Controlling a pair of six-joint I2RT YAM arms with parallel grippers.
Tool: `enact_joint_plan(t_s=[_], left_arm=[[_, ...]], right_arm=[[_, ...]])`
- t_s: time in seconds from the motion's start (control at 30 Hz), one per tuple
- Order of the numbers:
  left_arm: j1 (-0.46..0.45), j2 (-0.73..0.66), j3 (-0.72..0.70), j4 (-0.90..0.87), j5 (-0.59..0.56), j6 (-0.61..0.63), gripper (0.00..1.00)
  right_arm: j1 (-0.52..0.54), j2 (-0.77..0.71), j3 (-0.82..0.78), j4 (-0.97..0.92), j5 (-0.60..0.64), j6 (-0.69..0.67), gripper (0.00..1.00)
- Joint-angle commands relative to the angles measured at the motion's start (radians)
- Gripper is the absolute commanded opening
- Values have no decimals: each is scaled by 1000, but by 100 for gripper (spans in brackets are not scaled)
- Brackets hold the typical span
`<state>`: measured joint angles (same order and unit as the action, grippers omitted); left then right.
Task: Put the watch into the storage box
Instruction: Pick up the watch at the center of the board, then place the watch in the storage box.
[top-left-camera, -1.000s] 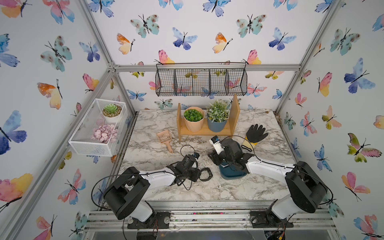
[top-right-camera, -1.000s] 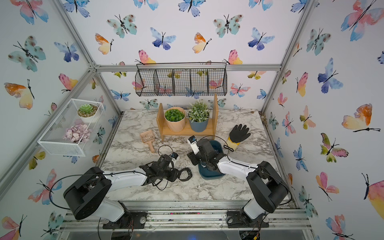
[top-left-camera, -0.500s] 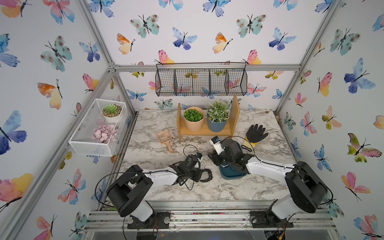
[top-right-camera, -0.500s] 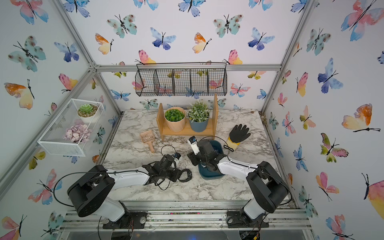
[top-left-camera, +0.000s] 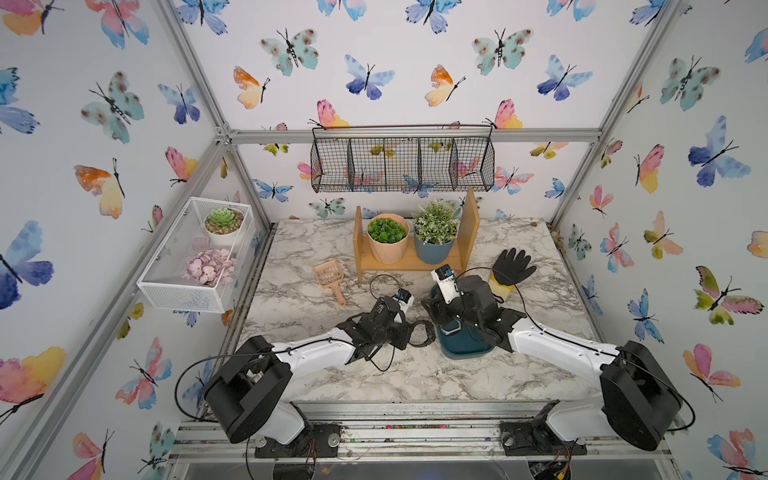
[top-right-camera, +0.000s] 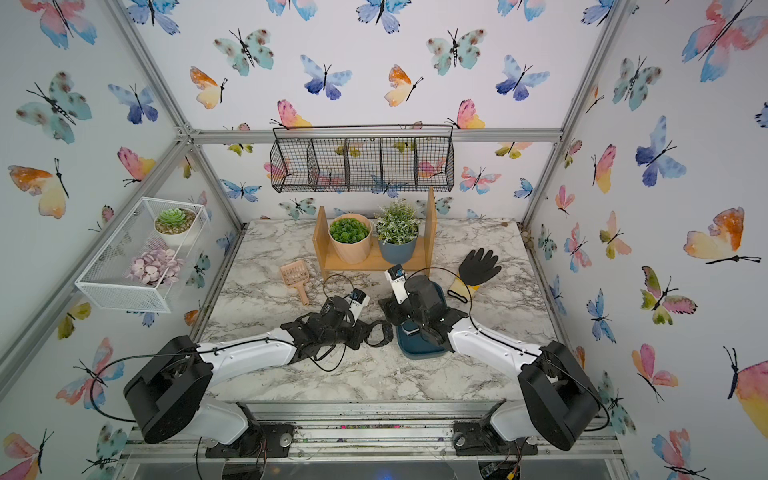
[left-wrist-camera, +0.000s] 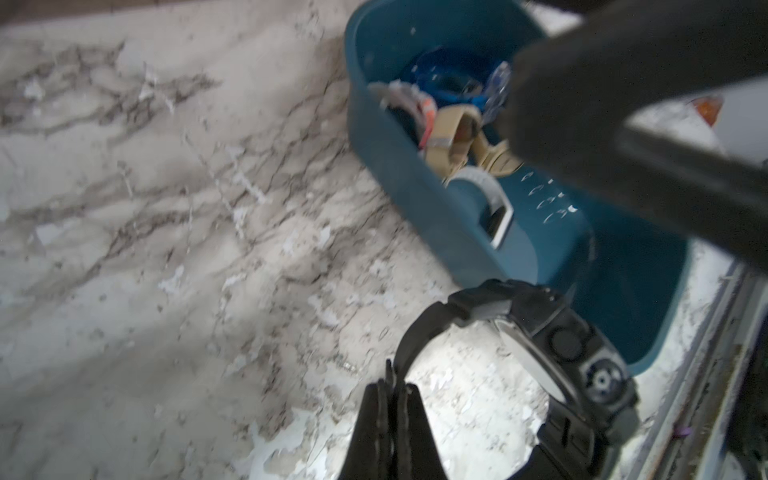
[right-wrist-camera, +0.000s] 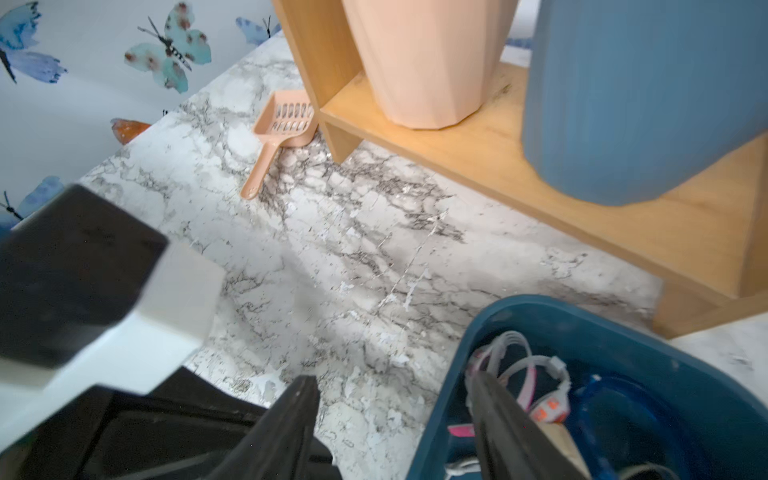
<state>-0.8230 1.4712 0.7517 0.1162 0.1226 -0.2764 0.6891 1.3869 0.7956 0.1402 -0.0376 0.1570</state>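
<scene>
Left arm low, reaching inward; left gripper (left-wrist-camera: 392, 411) clamped on watch (left-wrist-camera: 557, 361) strap, watch ahead of it, just beside box (left-wrist-camera: 453, 237). Right gripper (right-wrist-camera: 390, 419) at box rim, jaws apart, one each side of wall. Other watches (left-wrist-camera: 451, 137) inside.

Butterfly-print walls (top-left-camera: 415, 54) all round, aluminium frame bars (top-left-camera: 270, 136). Marble-pattern tabletop (top-left-camera: 299, 291) lower centre. Black wire basket (top-left-camera: 402, 164) on back wall; white mesh basket (top-left-camera: 178, 296) at left.
</scene>
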Motion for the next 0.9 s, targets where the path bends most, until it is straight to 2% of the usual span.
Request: enact_joint_plan(t_s=[0.0, 0.3, 0.57, 0.87], left_arm=[[-26, 24, 68, 19, 32, 35, 0], [-73, 138, 209, 8, 51, 64, 0], [-128, 303, 335, 14, 93, 83, 0], [-142, 399, 392, 36, 115, 82, 0]], right_arm=[[-57, -37, 10, -56, 26, 31, 66], [-232, -143, 23, -179, -16, 93, 71], [-258, -220, 27, -390, -18, 154, 73], [-267, -267, -17, -418, 26, 164, 74]])
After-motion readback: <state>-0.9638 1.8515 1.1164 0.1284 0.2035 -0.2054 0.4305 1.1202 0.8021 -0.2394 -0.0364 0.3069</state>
